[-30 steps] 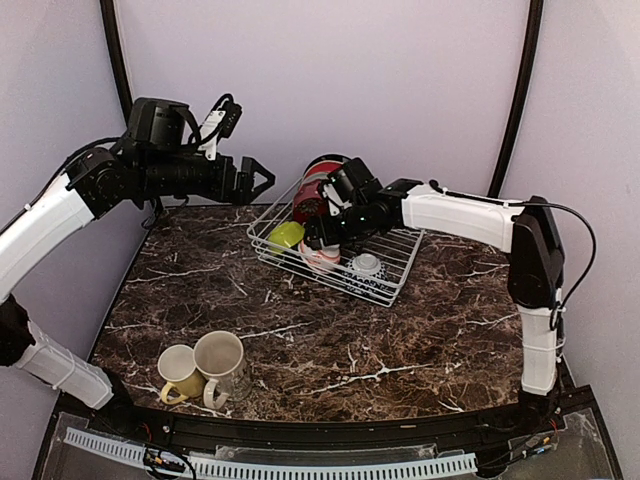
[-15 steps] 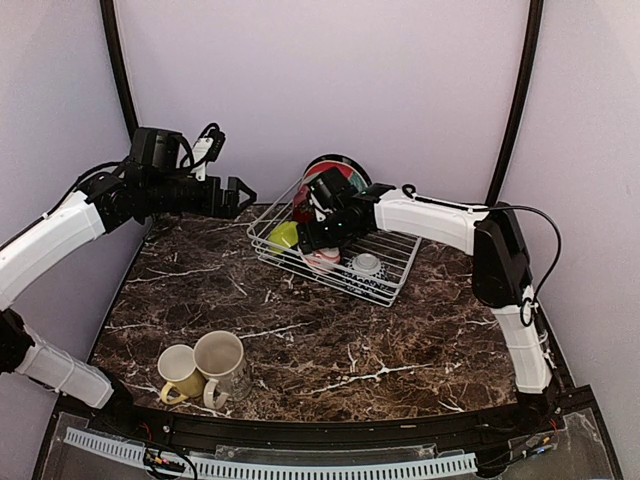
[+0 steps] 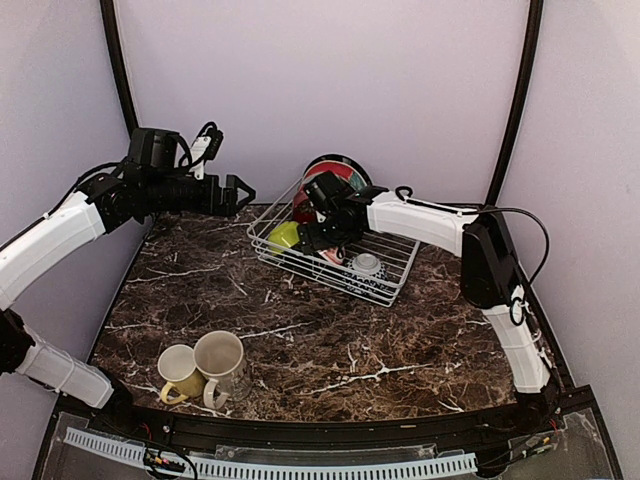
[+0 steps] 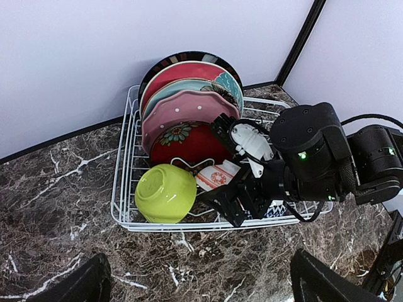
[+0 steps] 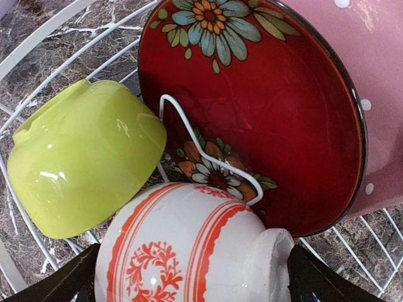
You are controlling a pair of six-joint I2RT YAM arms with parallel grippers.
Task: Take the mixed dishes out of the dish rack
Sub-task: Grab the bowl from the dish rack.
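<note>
- The left arm (image 3: 50, 228) had smooth white shell links joined by black joint housings.
- The right arm (image 3: 425, 216) matched it, white links and black joint blocks.
- A black cable (image 4: 371, 116) arced off the right wrist.
- The left gripper (image 3: 247, 190) was black, with pointed fingers.
- The right gripper (image 3: 320, 228) was black, with a white casing (image 4: 250, 141) and a green light (image 4: 301, 155).
- A black rail (image 3: 300, 430) lined the table's (image 3: 330, 340) near edge.

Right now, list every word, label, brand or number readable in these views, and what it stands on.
None: no readable text in any view. The red-and-white bowl bears only scrollwork and stripes, the red plate only flowers; the yellow mug and beige mug look plain.
</note>
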